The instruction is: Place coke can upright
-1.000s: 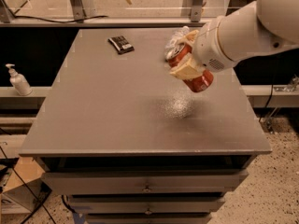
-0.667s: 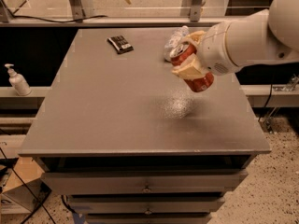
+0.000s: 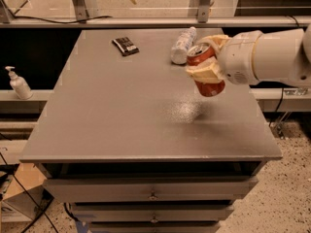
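The red coke can (image 3: 208, 84) is held in my gripper (image 3: 206, 57), lifted above the right side of the grey table (image 3: 121, 110). It leans slightly, with its silver top up and to the left. The cream fingers (image 3: 203, 73) are shut around the can's upper body, and the white arm reaches in from the right edge.
A clear plastic bottle with a white cap (image 3: 182, 44) lies on the table just behind the can. A dark snack packet (image 3: 125, 45) lies at the back middle. A soap dispenser (image 3: 18, 83) stands on a ledge to the left. Drawers sit below the table's front edge.
The gripper and the can have moved a little to the right, and the arm has drawn back toward the right edge. The can stays gripped, now more nearly upright.
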`<state>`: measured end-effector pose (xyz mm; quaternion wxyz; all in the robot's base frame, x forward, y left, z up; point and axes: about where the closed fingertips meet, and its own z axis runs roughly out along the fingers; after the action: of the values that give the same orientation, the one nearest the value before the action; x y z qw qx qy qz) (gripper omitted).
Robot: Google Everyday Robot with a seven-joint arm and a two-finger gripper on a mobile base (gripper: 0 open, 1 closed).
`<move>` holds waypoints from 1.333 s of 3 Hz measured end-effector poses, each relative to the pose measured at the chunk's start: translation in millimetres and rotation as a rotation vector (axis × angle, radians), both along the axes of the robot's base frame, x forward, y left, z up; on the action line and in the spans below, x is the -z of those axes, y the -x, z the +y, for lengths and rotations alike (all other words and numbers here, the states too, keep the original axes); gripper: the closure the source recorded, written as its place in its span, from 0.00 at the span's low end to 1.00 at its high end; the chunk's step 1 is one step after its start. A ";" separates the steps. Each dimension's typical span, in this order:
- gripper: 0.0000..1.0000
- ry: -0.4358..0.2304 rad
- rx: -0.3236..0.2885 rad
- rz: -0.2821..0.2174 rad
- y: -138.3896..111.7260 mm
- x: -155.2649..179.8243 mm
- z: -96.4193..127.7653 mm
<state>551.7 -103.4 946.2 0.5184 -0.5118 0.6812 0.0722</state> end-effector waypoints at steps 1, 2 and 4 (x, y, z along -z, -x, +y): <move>1.00 -0.106 0.047 -0.020 0.3 0.2 -14.0; 1.00 -0.191 0.074 -0.035 0.2 2.7 -25.6; 1.00 -0.253 0.078 -0.051 -2.2 15.5 -34.7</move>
<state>553.9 -138.0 930.7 0.5984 -0.4171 0.6727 0.1245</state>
